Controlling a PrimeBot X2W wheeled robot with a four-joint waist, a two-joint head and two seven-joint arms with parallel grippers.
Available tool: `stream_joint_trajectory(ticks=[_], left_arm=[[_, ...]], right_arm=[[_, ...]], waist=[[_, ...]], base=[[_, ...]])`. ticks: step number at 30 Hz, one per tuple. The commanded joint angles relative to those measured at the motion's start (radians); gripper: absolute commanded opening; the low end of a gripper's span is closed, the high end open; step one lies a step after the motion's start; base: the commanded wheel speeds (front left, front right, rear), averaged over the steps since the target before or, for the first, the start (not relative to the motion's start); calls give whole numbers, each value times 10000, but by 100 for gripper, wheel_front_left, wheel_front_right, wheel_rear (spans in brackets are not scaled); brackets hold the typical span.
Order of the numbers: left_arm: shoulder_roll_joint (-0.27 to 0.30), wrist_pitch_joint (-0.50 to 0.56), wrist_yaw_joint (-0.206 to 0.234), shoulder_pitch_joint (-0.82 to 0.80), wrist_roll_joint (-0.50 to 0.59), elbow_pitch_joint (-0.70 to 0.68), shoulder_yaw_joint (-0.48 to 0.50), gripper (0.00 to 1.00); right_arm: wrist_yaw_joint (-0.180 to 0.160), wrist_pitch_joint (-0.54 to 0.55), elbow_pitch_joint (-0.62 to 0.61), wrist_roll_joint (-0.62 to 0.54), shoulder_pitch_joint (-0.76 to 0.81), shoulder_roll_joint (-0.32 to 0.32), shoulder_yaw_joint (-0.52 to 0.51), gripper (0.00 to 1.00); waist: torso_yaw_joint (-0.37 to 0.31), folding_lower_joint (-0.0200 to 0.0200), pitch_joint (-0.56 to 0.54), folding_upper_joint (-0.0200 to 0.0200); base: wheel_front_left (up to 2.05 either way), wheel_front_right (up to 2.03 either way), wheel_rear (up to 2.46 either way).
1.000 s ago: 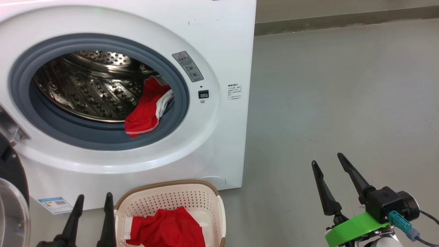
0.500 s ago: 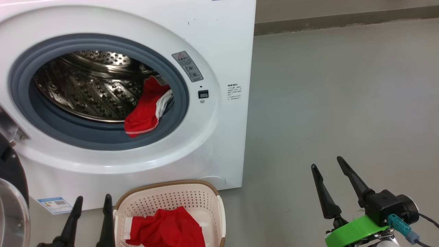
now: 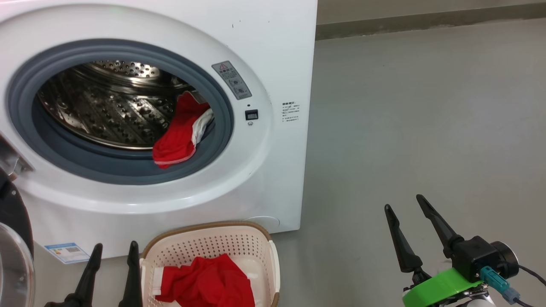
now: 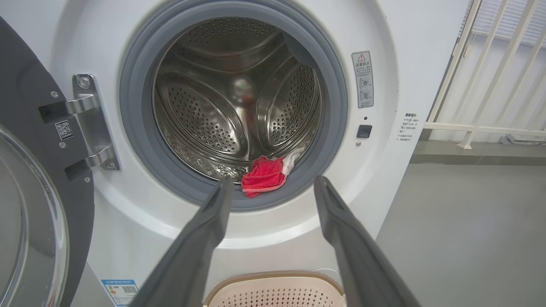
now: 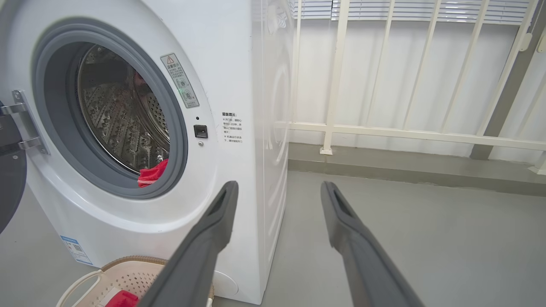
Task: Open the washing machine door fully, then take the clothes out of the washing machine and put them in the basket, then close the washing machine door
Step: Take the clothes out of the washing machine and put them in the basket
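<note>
Grey floor (image 3: 426,106), white washing machine (image 3: 277,42).
Head view: washing machine door (image 3: 15,221) open at 8 o'clock; clothes (image 3: 177,136) partly on drum lip at 10, partly in basket (image 3: 204,232) at 6; left gripper (image 3: 116,245) at 7, right gripper (image 3: 403,202) at 4, both pointing up.
Left wrist view: fingers (image 4: 200,247) spread wide, empty, framing the drum-lip garment.
Right wrist view: fingers (image 5: 200,247) spread wide, empty, over floor.

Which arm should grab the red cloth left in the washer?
Left, probably. The left gripper, open, points straight at the cloth in the mouth of the washer; the right gripper, also open, sits off to the side over floor.
</note>
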Motion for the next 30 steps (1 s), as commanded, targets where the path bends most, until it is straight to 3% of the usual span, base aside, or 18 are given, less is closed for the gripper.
stream_joint_trajectory(ticks=[1, 10, 30], left_arm=[[54, -78, -47, -250, -14, -209, 370, 100], [49, -78, 0, -986, -150, 51, 333, 100], [738, -2, 2, -5746, -249, 2398, -26, 100]], right_arm=[[48, -63, -289, -24, -191, -10, 201, 100], [48, -63, -463, -46, -534, -10, 161, 100], [48, -63, -1009, -473, -1913, -20, 340, 100]], waist=[[26, 0, 54, -1], [167, 0, 872, -1], [298, 0, 3821, -1]], base=[[0, 0, 0], [0, 0, 0], [0, 0, 0]])
